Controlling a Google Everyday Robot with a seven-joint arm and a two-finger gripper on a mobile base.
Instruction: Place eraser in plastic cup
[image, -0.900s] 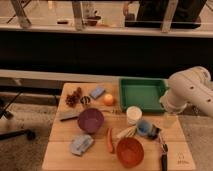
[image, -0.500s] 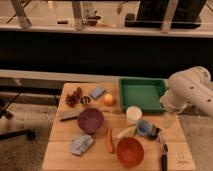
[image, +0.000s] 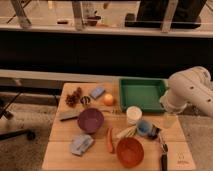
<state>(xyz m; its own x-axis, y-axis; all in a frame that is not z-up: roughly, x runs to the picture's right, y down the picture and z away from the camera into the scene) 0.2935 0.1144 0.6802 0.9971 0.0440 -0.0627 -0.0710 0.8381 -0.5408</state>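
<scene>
A white plastic cup stands upright near the middle of the wooden table. A dark flat block, likely the eraser, lies at the table's left side beside the purple bowl. My white arm comes in from the right. Its gripper hangs at the table's right edge, to the right of the white cup and well apart from the dark block. Nothing can be seen in the gripper.
A green tray sits at the back right. Also on the table are an orange, a blue block, a pine cone, a blue cup, a red bowl, a carrot-like stick, a grey-blue cloth and a dark-handled tool.
</scene>
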